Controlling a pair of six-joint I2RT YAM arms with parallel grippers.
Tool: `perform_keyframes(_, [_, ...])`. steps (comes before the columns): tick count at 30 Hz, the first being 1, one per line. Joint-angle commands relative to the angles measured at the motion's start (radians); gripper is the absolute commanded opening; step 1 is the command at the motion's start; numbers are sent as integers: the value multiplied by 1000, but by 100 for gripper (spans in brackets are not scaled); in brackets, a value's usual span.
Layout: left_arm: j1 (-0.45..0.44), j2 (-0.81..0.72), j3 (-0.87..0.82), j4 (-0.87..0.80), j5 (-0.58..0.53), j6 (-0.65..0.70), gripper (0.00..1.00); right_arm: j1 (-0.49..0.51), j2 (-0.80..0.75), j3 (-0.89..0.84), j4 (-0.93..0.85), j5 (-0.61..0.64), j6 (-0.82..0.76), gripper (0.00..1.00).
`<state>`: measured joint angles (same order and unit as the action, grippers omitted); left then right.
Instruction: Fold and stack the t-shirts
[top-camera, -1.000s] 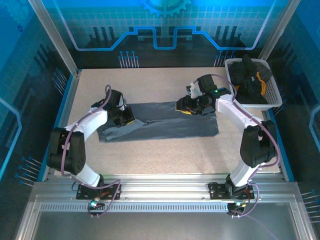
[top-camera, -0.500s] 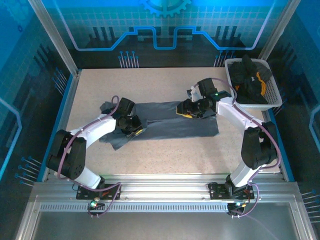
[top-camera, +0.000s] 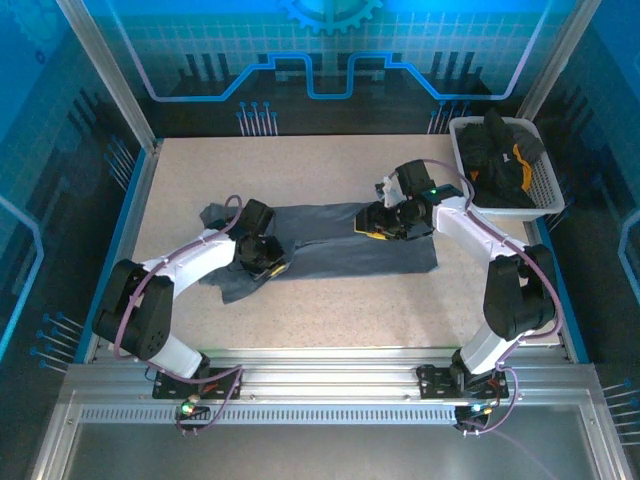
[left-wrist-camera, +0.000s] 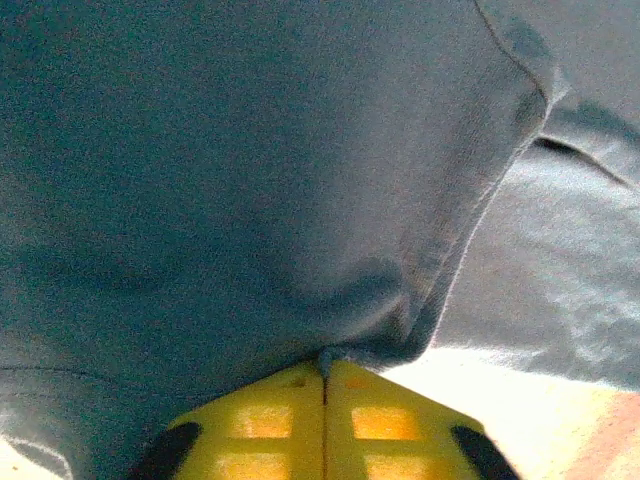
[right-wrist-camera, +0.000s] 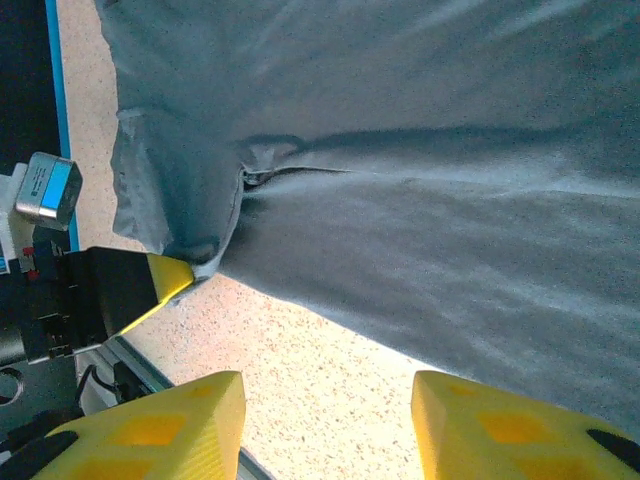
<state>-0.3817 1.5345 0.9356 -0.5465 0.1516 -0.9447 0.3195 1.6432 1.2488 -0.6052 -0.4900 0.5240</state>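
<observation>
Slate-grey soft cloth pair of trousers (top-camera: 350, 248), left of the white plastic mesh basket (top-camera: 541, 205), is lying partly folded, unstacked. The left gripper (left-wrist-camera: 325, 362) is pinching its fold, and the right gripper (right-wrist-camera: 328, 388) is hovering agape, empty. Black t-shirts (top-camera: 492, 150) are waiting inside the basket.

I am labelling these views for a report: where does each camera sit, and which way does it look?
Top external: above and behind the arms, looking down at the table; both arms show, with the left gripper and right gripper over the grey trousers.
Left wrist: on the left arm, close against the trousers; its yellow jaws pinch cloth.
Right wrist: on the right arm, looking across the trousers; its jaws stand apart.
Shared: right wrist and top views both see the left gripper.
</observation>
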Motion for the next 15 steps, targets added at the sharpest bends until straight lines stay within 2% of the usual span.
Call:
perform_keyframes(1, [-8,-33,-6,-54,41,70,43,-8,5,-14,-22,23,10,49])
perform_keyframes(6, [27,-146,-20,-104,6,119,39,-8,24,-6,-24,31,16,48])
perform_keyframes(11, [206,-231,-84,-217,-12,113,36,3,29,-9,-10,35,36,48])
perform_keyframes(15, [329,-258,-133,-280,-51,138,44,26,27,-22,2,31,44,48])
